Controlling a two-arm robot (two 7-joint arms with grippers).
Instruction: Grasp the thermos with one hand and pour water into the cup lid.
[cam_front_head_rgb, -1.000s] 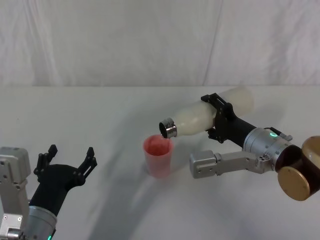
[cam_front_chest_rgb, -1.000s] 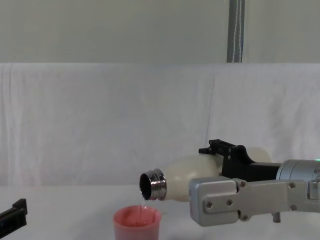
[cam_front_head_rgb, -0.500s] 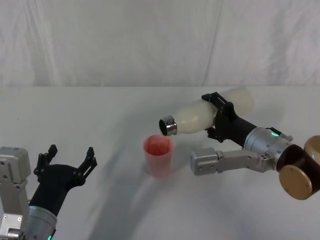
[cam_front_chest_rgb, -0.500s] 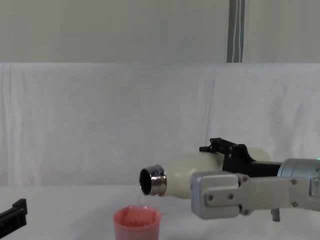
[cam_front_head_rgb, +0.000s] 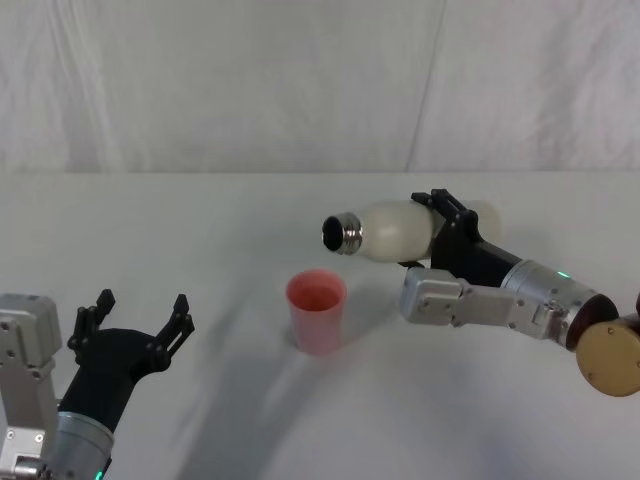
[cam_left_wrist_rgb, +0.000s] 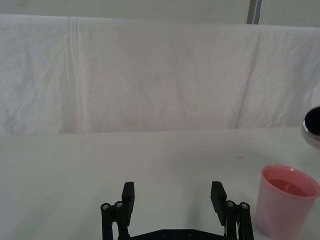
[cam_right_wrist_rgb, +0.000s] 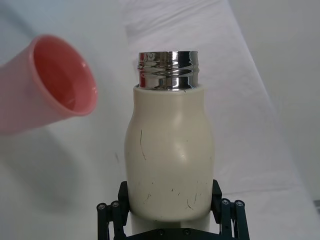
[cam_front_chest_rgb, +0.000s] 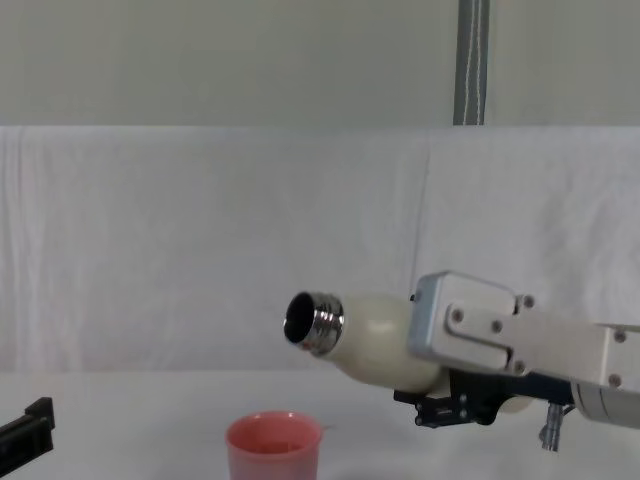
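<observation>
Closest to me sits my left end effector (cam_front_head_rgb: 135, 322), low over the near left part of the desk (cam_front_head_rgb: 200, 230) with its black fingers (cam_left_wrist_rgb: 128, 195) spread apart and nothing between them; I see the same open pair from its wrist camera, with bare white cloth beyond the fingertips. Ahead and off to the right of that idle end effector stands the cup lid (cam_front_head_rgb: 317, 310), a small pink cup upright on the desk, well apart from the left fingers. Past the cup on its right side, my right end effector (cam_front_head_rgb: 440, 232) is clamped around the body of the thermos (cam_front_head_rgb: 395, 229), one black finger on each side of the cream-white bottle, as the right wrist camera shows with the bottle (cam_right_wrist_rgb: 169, 160) seated between them. I am holding the thermos in the air, close to horizontal, with its chrome neck (cam_front_chest_rgb: 317, 322) pointing toward the robot's left and tipped a little upward in the chest view. The open mouth hangs above the cup lid (cam_front_chest_rgb: 275, 448) and slightly to its right, not touching it. I cannot make out any stream between mouth and cup. Behind everything hangs a wrinkled white backdrop (cam_front_head_rgb: 300, 80).
</observation>
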